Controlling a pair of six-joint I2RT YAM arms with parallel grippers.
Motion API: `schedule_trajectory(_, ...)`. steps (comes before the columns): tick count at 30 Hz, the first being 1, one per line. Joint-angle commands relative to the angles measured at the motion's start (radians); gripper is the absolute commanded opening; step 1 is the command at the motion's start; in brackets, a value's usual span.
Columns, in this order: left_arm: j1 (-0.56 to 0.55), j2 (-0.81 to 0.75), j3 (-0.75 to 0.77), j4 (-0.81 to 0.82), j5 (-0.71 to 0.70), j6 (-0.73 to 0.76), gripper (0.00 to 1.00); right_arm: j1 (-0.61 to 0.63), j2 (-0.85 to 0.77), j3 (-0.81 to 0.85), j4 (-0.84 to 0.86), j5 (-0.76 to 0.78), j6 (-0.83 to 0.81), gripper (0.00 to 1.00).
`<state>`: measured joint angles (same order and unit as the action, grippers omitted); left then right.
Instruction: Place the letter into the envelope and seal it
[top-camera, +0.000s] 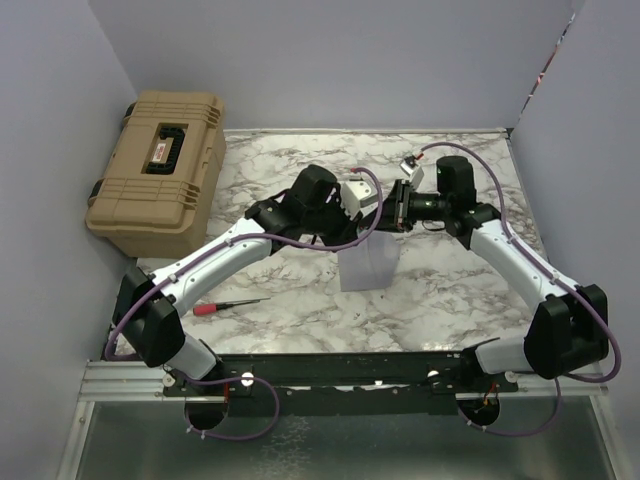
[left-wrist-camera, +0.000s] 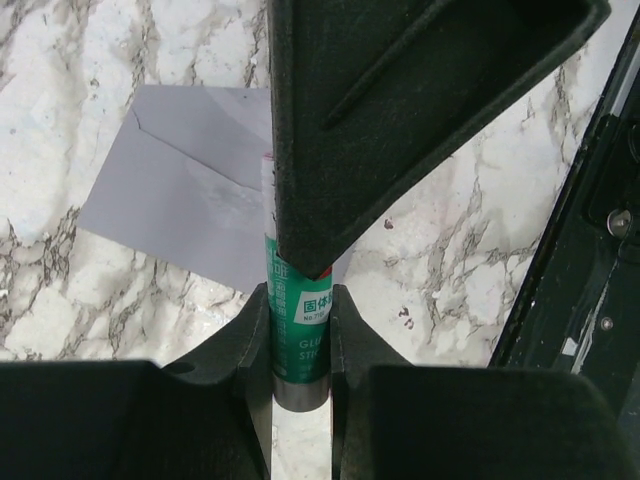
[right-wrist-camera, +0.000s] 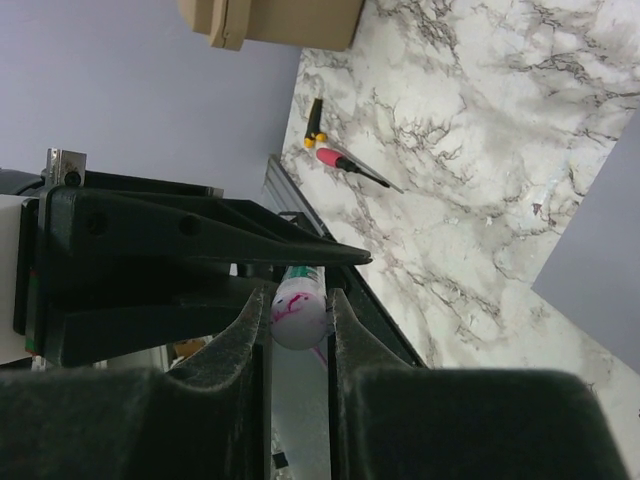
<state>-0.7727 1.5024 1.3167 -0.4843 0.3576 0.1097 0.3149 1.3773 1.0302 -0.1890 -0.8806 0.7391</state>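
Observation:
The grey-lilac envelope (top-camera: 368, 266) lies flat on the marble table (top-camera: 460, 290), its flap crease showing in the left wrist view (left-wrist-camera: 190, 190). The letter is out of view. Both grippers meet above the envelope on one glue stick (left-wrist-camera: 300, 310). My left gripper (top-camera: 374, 198) (left-wrist-camera: 300, 325) is shut on the stick's green-labelled body. My right gripper (top-camera: 394, 206) (right-wrist-camera: 298, 310) is shut on its white, pink-smeared cap end (right-wrist-camera: 298, 312). Each gripper's fingers show in the other's wrist view.
A tan hard case (top-camera: 160, 172) stands at the table's back left. A red-handled screwdriver (top-camera: 226, 306) (right-wrist-camera: 350, 168) lies near the left arm, with a small black-and-yellow tool (right-wrist-camera: 315, 124) beside it. Lilac walls enclose the table.

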Motion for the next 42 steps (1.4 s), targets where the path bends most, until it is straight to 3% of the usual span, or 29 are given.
schedule_trajectory(1, 0.003, -0.013, 0.002, -0.111, 0.03, 0.046, 0.0, -0.09, -0.045, 0.052, -0.018, -0.016, 0.008, 0.0)
schedule_trajectory(16, 0.01, -0.078, -0.039, -0.125, 0.065, 0.056, 0.0, -0.228, -0.035, 0.087, -0.07, -0.049, 0.028, 0.0)
schedule_trajectory(22, 0.009, -0.096, -0.051, -0.12, 0.032, 0.059, 0.0, -0.268, -0.033, 0.067, -0.032, -0.167, 0.042, 0.0)
schedule_trajectory(25, 0.011, -0.097, -0.036, -0.124, 0.035, 0.045, 0.0, -0.269, -0.036, 0.05, 0.081, -0.266, 0.036, 0.0)
schedule_trajectory(29, 0.012, -0.084, -0.002, -0.123, 0.026, 0.036, 0.0, -0.269, -0.011, 0.169, -0.282, 0.019, -0.234, 0.0)
schedule_trajectory(32, 0.012, -0.07, 0.019, -0.11, 0.006, 0.008, 0.0, -0.268, 0.008, 0.18, -0.408, 0.322, -0.306, 0.0)
schedule_trajectory(38, 0.012, -0.069, 0.018, -0.003, -0.01, -0.089, 0.0, -0.246, 0.007, 0.047, -0.425, 0.813, -0.304, 0.0)
schedule_trajectory(42, 0.012, -0.077, 0.011, 0.075, -0.023, -0.143, 0.0, -0.184, -0.032, -0.066, -0.376, 0.98, -0.271, 0.0)
